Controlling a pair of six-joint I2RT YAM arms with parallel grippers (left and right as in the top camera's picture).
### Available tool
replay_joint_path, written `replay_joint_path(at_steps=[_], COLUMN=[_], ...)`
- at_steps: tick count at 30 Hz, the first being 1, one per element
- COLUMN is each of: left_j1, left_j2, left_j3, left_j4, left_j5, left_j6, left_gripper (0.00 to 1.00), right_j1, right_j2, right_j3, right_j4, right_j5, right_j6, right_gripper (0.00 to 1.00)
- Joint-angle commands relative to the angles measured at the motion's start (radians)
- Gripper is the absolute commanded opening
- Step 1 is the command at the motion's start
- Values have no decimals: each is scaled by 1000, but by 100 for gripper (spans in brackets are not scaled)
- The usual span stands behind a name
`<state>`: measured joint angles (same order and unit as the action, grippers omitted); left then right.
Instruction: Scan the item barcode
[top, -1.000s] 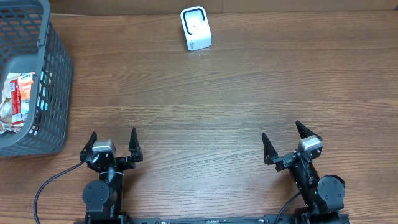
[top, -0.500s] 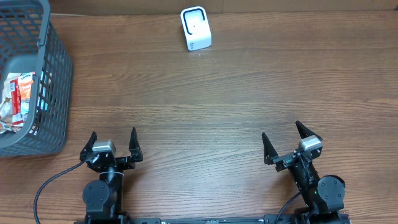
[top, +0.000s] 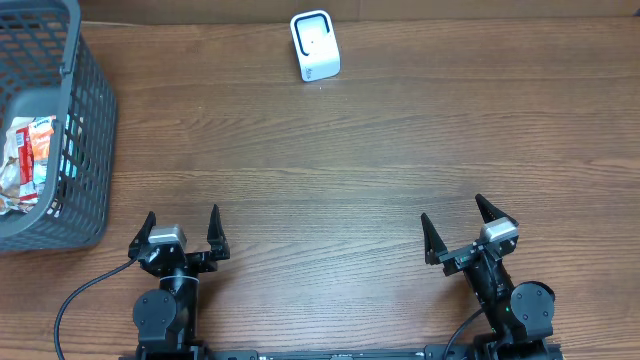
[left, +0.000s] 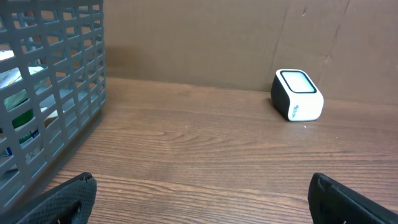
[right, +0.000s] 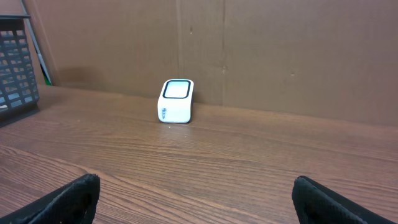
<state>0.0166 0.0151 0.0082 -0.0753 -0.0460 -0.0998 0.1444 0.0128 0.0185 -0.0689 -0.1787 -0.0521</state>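
A white barcode scanner (top: 315, 46) with a dark-rimmed window stands at the table's far edge, also seen in the left wrist view (left: 297, 94) and the right wrist view (right: 176, 101). Packaged items (top: 22, 165) lie inside the grey basket (top: 92, 130) at the far left; through the basket's wall (left: 56, 93) they show only in bits. My left gripper (top: 181, 230) rests near the front left, open and holding nothing. My right gripper (top: 457, 228) sits at the front right, also open and holding nothing. Both are far from the scanner, but the left one is close to the basket.
Brown cardboard (right: 249, 50) walls off the back of the wooden table (top: 350, 160). A cable (top: 75, 300) runs from the left gripper toward the front edge.
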Motion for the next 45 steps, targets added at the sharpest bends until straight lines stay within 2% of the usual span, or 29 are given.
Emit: replay_joint_path(at_steps=[1,45], left_j1=[1,1], left_j2=[-11,-10], left_j3=[-3,-3], left_j4=[4,2], left_j5=[-13,14], left_j6=[18,6], left_gripper=[100,100], right_j1=[-5,-5], right_j2=[-9,-9], right_j3=[-11,-11], right_j4=[3,3], right_j5=[5,5], right_j6=[3,3], right_gripper=[100,100])
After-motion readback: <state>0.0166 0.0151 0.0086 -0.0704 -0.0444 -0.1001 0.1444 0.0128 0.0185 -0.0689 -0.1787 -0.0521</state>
